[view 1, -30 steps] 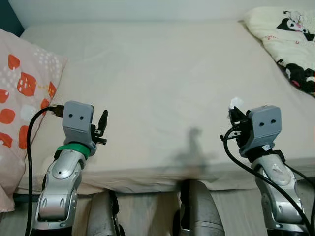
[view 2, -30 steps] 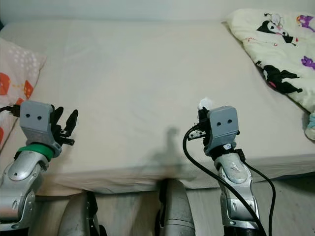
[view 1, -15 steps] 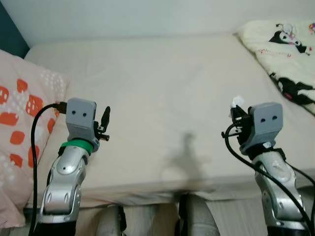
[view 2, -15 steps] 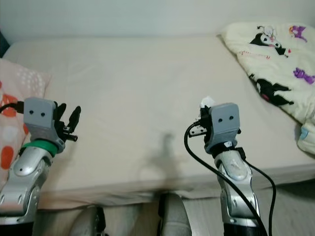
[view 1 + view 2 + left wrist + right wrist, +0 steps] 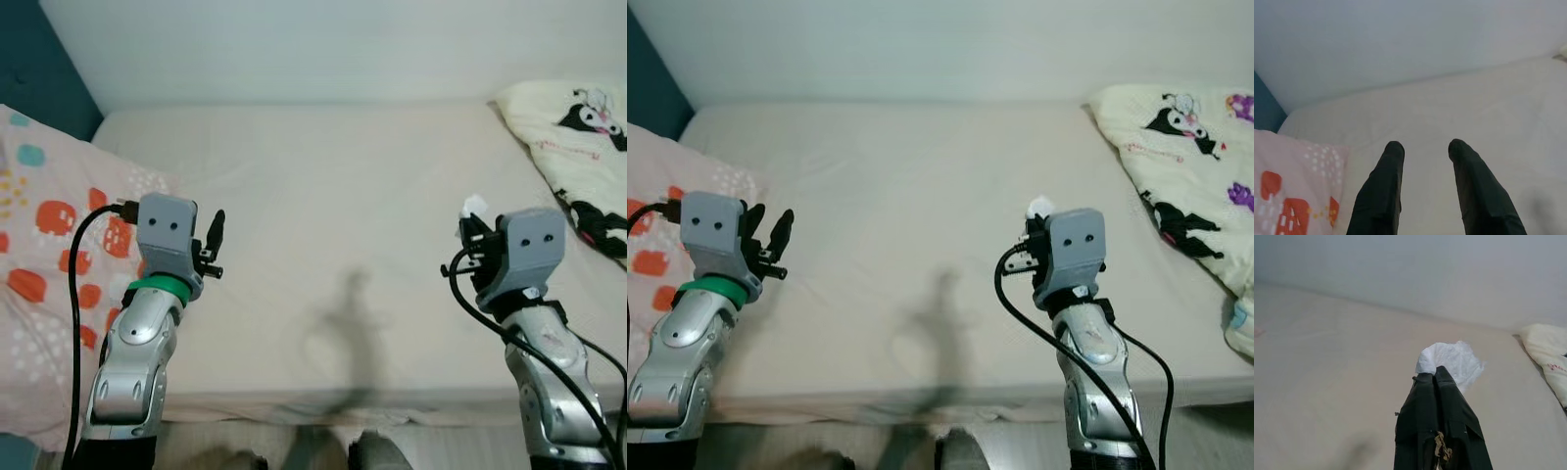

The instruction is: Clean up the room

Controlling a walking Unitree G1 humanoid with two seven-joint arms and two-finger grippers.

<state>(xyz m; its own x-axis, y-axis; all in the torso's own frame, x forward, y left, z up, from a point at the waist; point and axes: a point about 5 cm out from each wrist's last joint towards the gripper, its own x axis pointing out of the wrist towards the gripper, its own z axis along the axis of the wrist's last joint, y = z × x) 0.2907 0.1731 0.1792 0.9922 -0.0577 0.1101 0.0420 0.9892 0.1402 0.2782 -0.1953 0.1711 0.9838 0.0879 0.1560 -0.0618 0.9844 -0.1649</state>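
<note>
Pinching a crumpled white tissue at its very tips, the right gripper has its two black fingers pressed together on the wad, which bulges out past them. From the head camera the tissue shows as a small white tuft above the grey wrist block, held up in the air over the near right part of the bed.

The left gripper is raised at about the same height on the other side, its fingers spread with a plain gap between them and nothing in it. It hangs over the near left part of the mattress, just beside a pale pink pillow printed with orange and teal shapes, which lies along the bed's left edge.

A beige sheet covers the bed, with the robot's shadow falling across its near middle. On the far right lies a cream blanket with black-and-white cartoon figures. A pale wall runs behind the bed.
</note>
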